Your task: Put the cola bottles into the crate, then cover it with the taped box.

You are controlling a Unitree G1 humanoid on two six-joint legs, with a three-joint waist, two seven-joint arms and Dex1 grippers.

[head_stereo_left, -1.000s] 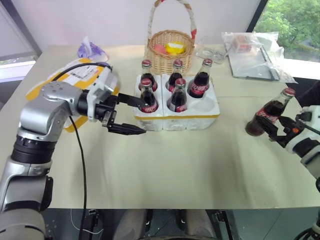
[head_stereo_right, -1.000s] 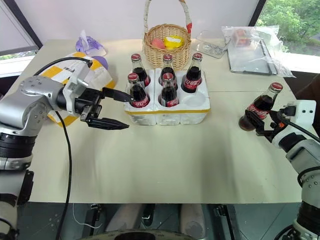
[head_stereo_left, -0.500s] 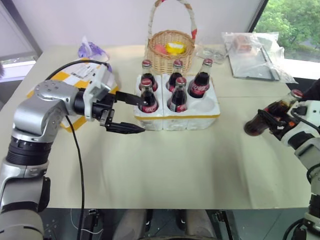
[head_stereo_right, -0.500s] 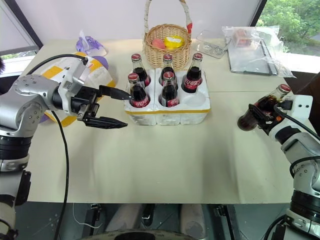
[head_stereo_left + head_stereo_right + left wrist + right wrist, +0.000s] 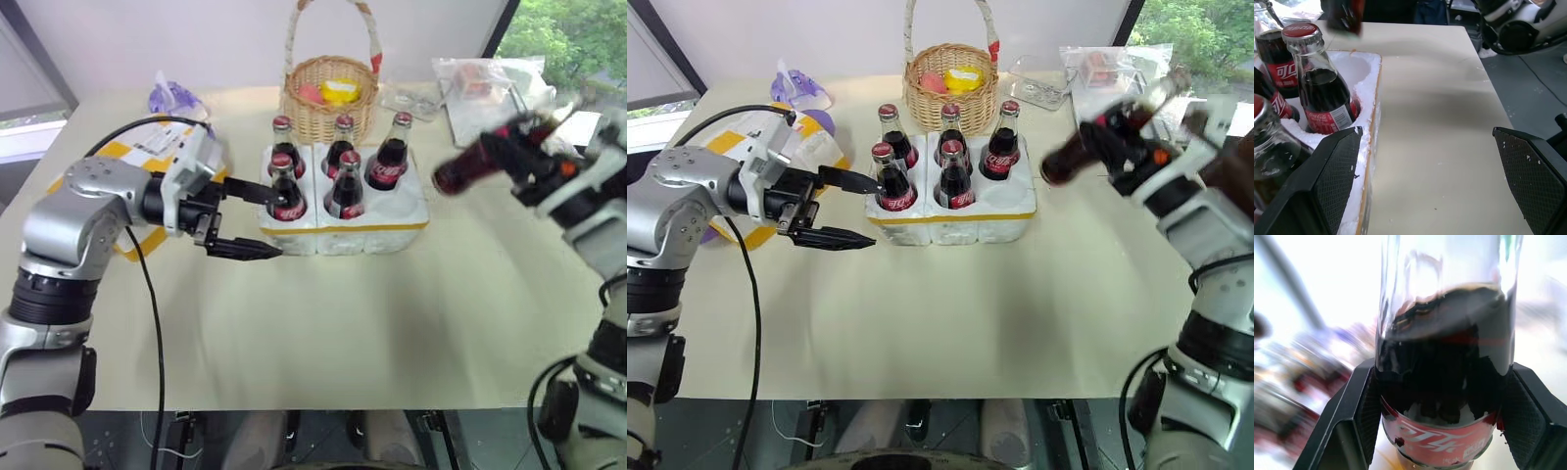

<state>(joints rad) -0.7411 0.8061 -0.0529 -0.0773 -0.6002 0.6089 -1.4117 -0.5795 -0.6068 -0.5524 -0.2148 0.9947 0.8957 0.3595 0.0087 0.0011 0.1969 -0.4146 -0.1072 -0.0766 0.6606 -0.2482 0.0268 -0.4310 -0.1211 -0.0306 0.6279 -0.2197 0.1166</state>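
While the right claw (image 5: pixel 1117 147) grips the sixth cola bottle (image 5: pixel 1087 147) tilted in the air just right of the crate (image 5: pixel 950 211), it should bring it upright over the empty front-right well before lowering. Five bottles (image 5: pixel 955 176) stand seated. Left claw (image 5: pixel 857 209) gapes wide beside the crate; the taped box (image 5: pixel 735 147) waits on the desk (image 5: pixel 970 313).

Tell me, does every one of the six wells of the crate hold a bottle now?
No, the crate holds five cola bottles; its front right well is vacant.
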